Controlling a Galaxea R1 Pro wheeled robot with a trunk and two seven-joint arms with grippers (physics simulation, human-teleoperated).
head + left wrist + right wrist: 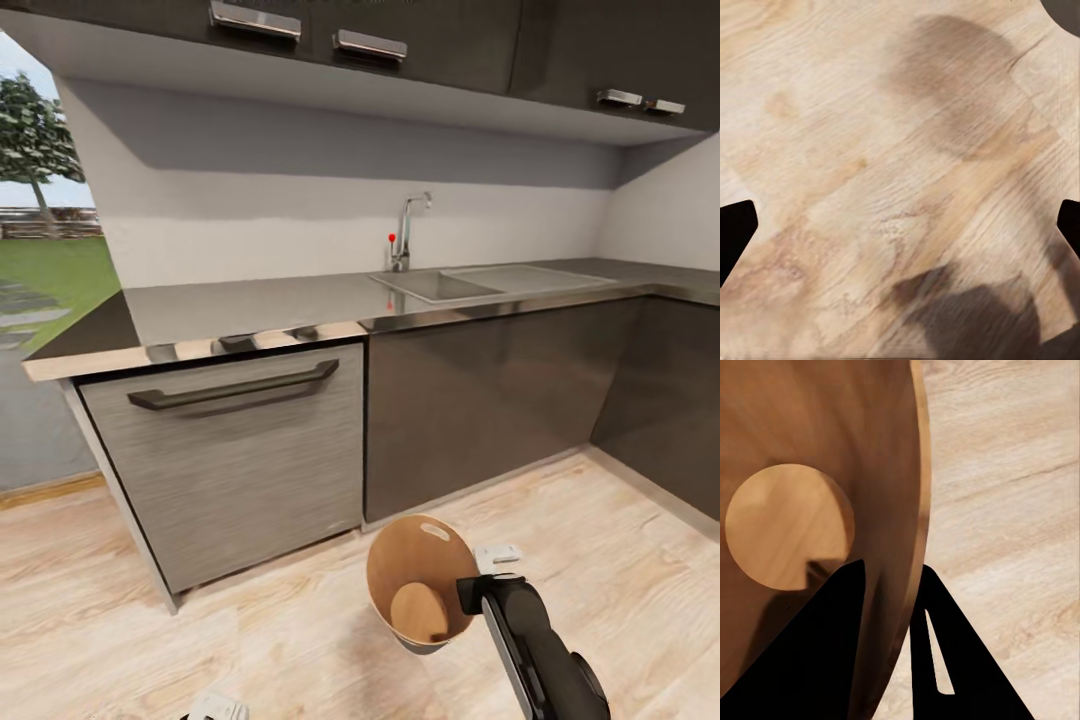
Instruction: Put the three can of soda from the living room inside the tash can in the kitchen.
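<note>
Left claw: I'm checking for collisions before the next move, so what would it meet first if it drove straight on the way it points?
Most likely the wood plank floor; nothing else shows in its line, though depth is unclear.

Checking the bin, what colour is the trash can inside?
Glossy copper-brown inside the trash can, clearest in the right wrist view.

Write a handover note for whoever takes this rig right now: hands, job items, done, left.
Right hand: shut on the rim of the round trash can with the glossy copper-brown inside, one finger inside the wall, one outside; the can is tilted, mouth toward the camera.
Left hand: open, nothing between its fingers, over the light wood plank floor.
Location: kitchen, in front of the grey drawer cabinet and sink counter.
Done: the can's inside looks empty, so no cans binned.
Left: fetch three soda cans and drop them in.
</note>
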